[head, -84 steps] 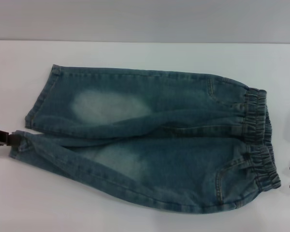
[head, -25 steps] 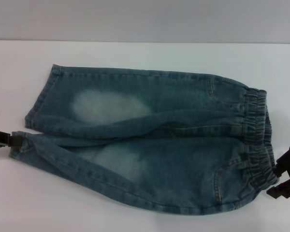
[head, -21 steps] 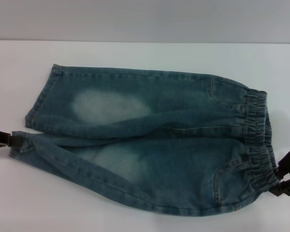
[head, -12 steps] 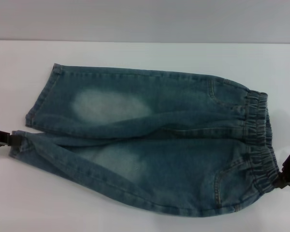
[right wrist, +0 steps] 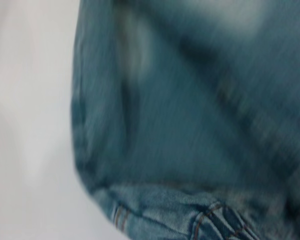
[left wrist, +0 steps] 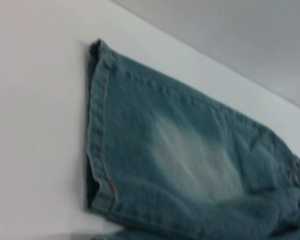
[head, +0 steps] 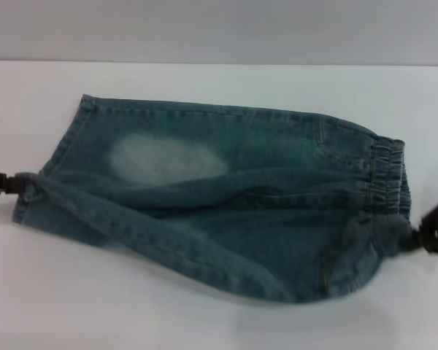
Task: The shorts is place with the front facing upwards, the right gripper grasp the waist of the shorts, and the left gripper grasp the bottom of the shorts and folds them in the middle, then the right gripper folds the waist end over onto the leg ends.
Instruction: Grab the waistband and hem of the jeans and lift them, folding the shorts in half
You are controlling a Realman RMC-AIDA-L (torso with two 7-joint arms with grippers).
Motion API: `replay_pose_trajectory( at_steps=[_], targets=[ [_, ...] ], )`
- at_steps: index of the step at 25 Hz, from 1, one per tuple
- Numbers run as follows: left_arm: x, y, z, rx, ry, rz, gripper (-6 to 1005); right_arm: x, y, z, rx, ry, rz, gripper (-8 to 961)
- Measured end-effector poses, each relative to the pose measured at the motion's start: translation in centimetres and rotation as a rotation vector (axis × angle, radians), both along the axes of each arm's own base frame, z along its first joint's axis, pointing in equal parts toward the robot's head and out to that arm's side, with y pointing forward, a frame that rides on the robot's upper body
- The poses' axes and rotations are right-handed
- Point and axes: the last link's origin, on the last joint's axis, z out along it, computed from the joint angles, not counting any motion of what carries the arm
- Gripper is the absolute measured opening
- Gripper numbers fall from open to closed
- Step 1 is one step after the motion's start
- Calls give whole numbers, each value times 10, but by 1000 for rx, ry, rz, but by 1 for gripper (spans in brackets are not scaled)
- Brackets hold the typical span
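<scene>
From the head view, the denim shorts [head: 219, 197] lie across the middle of the white table [head: 204, 321], waist toward the right edge, legs toward the left edge. The left hand [head: 7, 182] is clamped on the hem of the near leg at the table's left edge, and the right hand [head: 431, 233] pinches the near end of the elastic waistband at the right edge (the cloth bunches where it grips). The near half of the shorts is raised and drawn over toward the far leg, which lies flat.

In the left wrist view, the far leg's hem [left wrist: 97, 130] rests flat on the table.

In the right wrist view, blurred denim fills most of the picture, with orange-stitched seams [right wrist: 210, 220] showing.
</scene>
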Motion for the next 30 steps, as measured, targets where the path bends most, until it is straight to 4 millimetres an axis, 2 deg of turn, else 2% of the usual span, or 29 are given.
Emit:
replay_pose_trajectory(
  at_steps=[6, 10, 17, 20, 30],
  targets=[
    [-7, 7, 12, 124, -12, 38, 24, 7, -7, 15, 180, 244, -56, 0],
    [-5, 13, 15, 227, -20, 14, 25, 20, -19, 7, 316, 424, -96, -1],
    [10, 27, 5, 320, 20, -58, 26, 39, -33, -14, 529, 661, -115, 0],
    [15, 34, 1, 357, 43, -82, 27, 44, -34, -21, 590, 702, -120, 0],
    [31, 60, -12, 442, 103, -135, 29, 65, -28, -41, 755, 679, -174, -2]
  ],
)
